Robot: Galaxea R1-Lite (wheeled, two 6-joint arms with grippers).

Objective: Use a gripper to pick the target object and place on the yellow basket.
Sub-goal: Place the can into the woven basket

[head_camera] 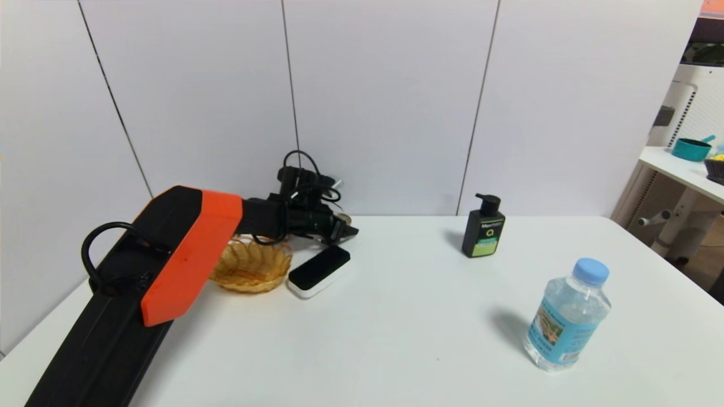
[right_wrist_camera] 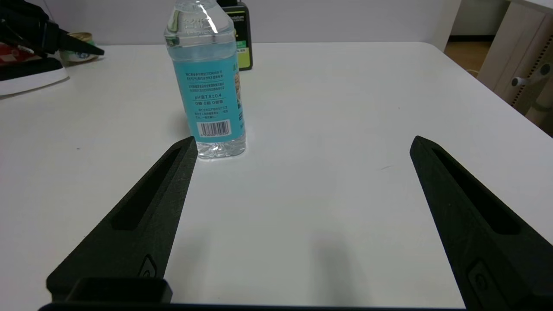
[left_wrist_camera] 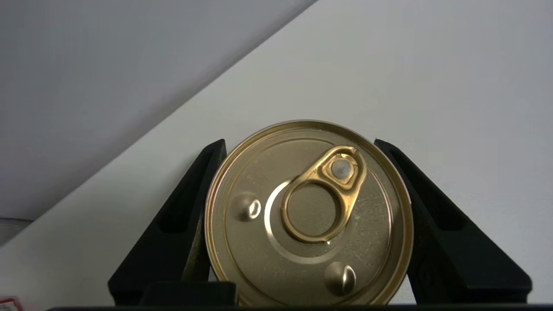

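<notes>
My left gripper (left_wrist_camera: 302,142), black with pointed fingers on a black and orange arm, was clamped on the small round tin can (left_wrist_camera: 309,214) with its gold pull-tab lid, one finger pressed to each side of its rim. From my head view the can (head_camera: 343,218) sat at the far edge of the white table (head_camera: 407,316), just beyond the black and white rectangular box (head_camera: 318,270) and near the yellow woven basket (head_camera: 251,264) with its wavy rim, which lay under my forearm. My right gripper (right_wrist_camera: 302,144) stood wide apart near the clear water bottle (right_wrist_camera: 207,82).
</notes>
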